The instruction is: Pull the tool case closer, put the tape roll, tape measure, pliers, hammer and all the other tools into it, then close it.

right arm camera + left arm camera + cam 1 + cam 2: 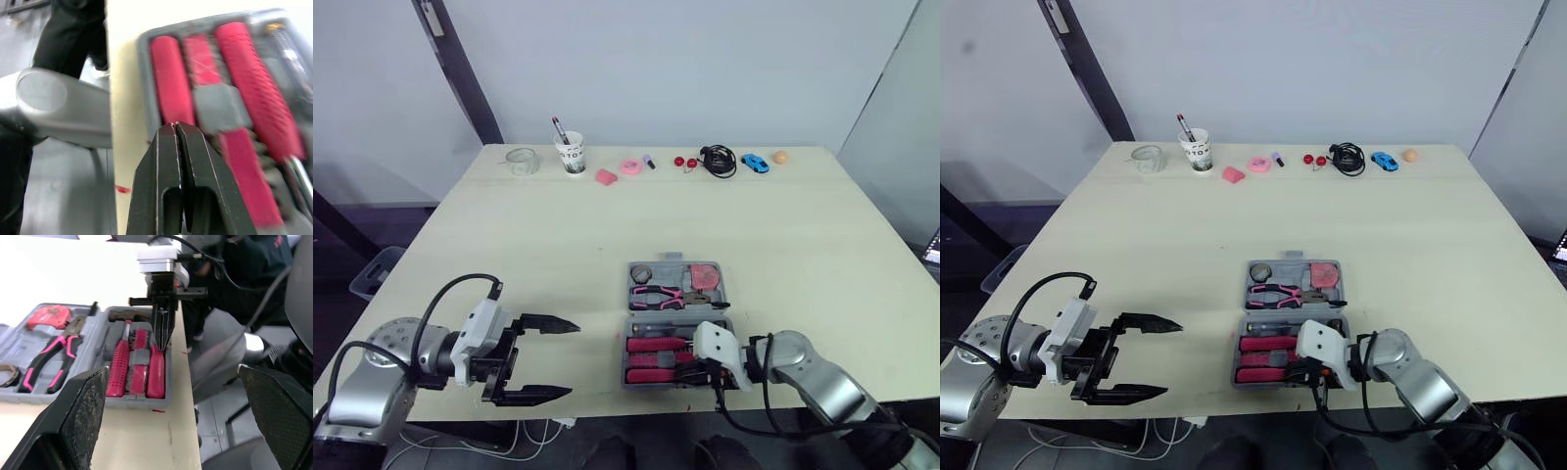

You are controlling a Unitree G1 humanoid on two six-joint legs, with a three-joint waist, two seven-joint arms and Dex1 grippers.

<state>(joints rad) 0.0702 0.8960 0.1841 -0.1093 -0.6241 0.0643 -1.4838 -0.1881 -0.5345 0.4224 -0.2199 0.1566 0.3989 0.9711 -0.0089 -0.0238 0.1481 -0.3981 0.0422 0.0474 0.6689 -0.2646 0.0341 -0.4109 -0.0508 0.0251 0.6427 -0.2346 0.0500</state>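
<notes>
The grey tool case (628, 279) lies open near the table's front edge. Its far half holds a tape roll (640, 273), pink pliers (656, 296) and a red tape measure (705, 275). Its near half holds red-handled tools (656, 354), among them a hammer (122, 357). My right gripper (175, 126) is shut with nothing in it, its tips pointing down at the outermost red handle (168, 78) by the case's near wall; the same gripper (163, 335) faces the left wrist camera. My left gripper (570, 359) is open and empty, left of the case, apart from it.
Along the far edge stand a glass jar (521, 161), a cup with pens (571, 154), a pink tape ring (630, 165), a black cable (718, 160), a blue toy car (755, 163) and an orange ball (780, 157). The case sits close to the front edge.
</notes>
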